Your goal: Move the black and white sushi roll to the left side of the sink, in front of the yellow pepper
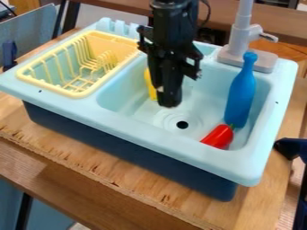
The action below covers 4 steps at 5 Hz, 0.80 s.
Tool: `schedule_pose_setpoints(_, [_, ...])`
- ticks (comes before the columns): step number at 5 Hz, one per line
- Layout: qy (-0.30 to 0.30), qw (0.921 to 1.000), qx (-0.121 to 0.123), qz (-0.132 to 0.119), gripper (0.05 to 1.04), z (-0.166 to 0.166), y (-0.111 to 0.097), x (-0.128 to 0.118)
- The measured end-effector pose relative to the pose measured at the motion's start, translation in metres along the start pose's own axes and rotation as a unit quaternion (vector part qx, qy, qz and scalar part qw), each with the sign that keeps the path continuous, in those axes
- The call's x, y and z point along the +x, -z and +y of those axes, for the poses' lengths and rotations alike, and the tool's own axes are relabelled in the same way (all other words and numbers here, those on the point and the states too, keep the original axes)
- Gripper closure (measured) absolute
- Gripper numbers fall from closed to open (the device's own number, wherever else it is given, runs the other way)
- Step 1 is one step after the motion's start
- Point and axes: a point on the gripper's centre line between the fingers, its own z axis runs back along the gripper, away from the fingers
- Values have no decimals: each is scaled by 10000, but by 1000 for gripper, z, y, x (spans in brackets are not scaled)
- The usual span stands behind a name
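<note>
Camera view: tool near yellow object.

- Black robot arm: upper length cut off by the top edge, 12 o'clock. Claw: tip blurred.
- Solid yellow object, in the basin at 11 o'clock from the drain: partly hidden behind the arm; kind cannot be told.
- Pale grey plastic faucet: top cut off, 1 o'clock.
- Light blue plastic sink: corner clipped by the left edge, between 9 and 10 o'clock; part of its far side hidden behind the arm.
- Dark blue object: cut off by the right edge, 4 o'clock.
- Dark blue fitting: blurred, 10 o'clock.
- Brown wooden tabletop: cut off at 6 o'clock.
</note>
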Motion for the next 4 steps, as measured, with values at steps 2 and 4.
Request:
schedule_pose_setpoints(2, [-8,9981,547,277,871,21,9,0])
schedule_pose_setpoints(4, [127,9969,413,652,871,16,37,0])
